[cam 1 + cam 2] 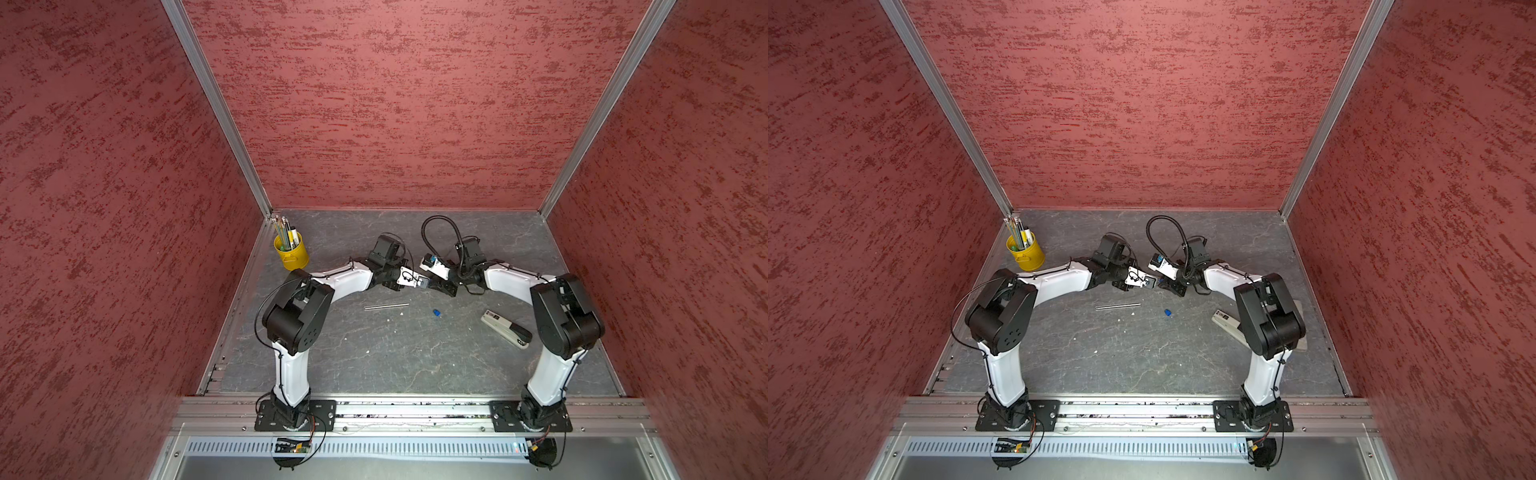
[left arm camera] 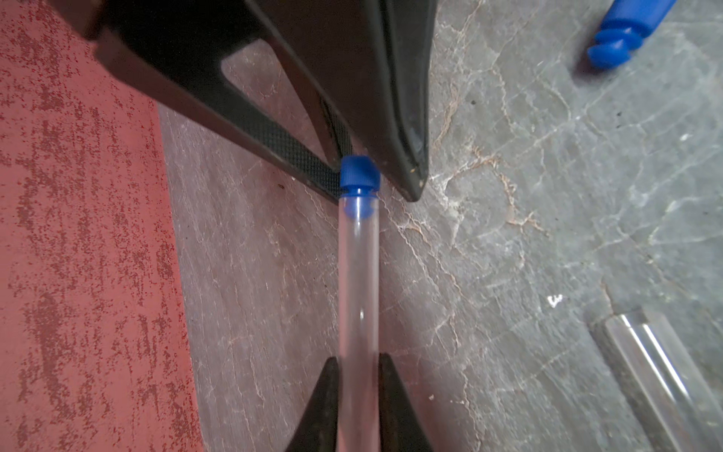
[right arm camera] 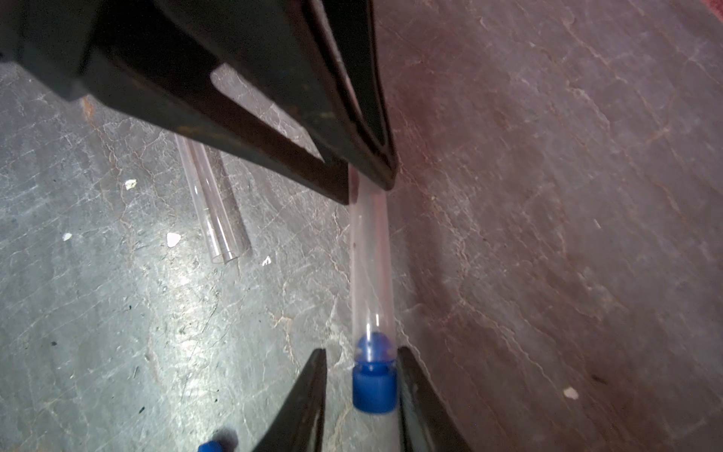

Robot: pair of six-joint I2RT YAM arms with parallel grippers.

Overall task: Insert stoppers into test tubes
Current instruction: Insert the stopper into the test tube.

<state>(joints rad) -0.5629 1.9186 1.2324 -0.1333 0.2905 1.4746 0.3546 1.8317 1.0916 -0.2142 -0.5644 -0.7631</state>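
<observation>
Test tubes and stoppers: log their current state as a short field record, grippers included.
held test tube: clamped in the left gripper, mouth toward the right gripper
seated stopper: plug end inside the tube mouth, cap outside
right gripper: open, fingers either side of the cap, gap showing on one side
spare test tube: lying on the table, mouth unplugged
loose stopper: on the table, apart from the spare tube
remaining: one tube to plug
</observation>
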